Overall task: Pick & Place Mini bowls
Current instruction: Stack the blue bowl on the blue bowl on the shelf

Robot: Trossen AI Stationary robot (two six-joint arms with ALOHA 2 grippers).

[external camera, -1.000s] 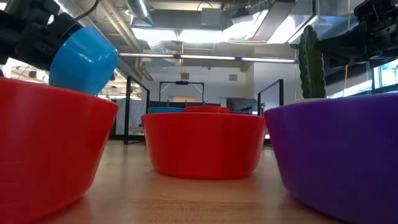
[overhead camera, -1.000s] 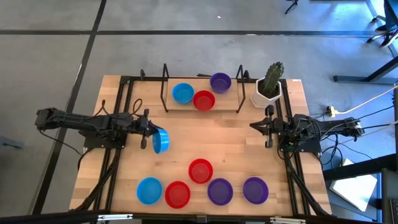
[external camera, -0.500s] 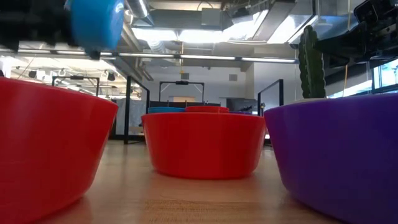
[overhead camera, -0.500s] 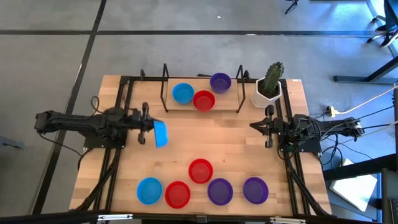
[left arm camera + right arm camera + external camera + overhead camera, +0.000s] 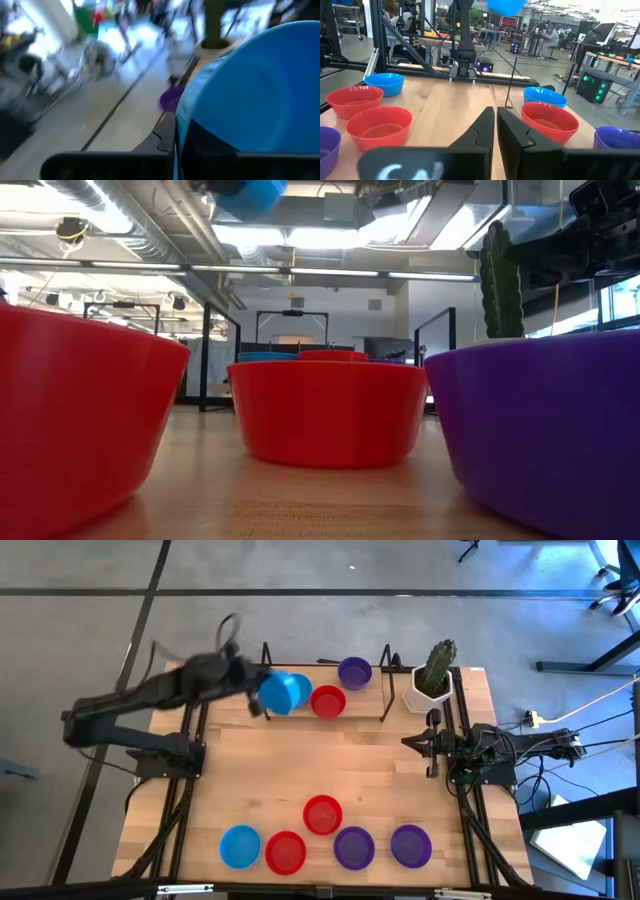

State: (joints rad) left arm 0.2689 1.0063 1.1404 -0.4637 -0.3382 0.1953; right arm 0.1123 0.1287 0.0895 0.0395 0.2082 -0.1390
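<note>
Left gripper [image 5: 256, 692] hangs high above the far left part of the table [image 5: 390, 765], its fingers clamped on the rim of a blue mini bowl [image 5: 281, 693], which is tipped on its side in the air just over the black wire rack [image 5: 325, 690]. From the low view this held bowl shows only at the upper edge, under the ceiling lights. Inside the rack sit a second blue bowl [image 5: 299, 686], mostly hidden beneath the held one, a red bowl [image 5: 328, 701] and a purple bowl [image 5: 354, 671]. Along the near edge of the table rest five more bowls: a blue one [image 5: 240, 846], a red one [image 5: 286, 853], another red one [image 5: 322, 814] a little farther in, and two purple ones [image 5: 353, 848] [image 5: 411, 845]. Right gripper [image 5: 418, 743] waits at the table's right side with its fingers pressed together, holding nothing, near a white pot with a cactus [image 5: 431, 677] at the far right corner.
</note>
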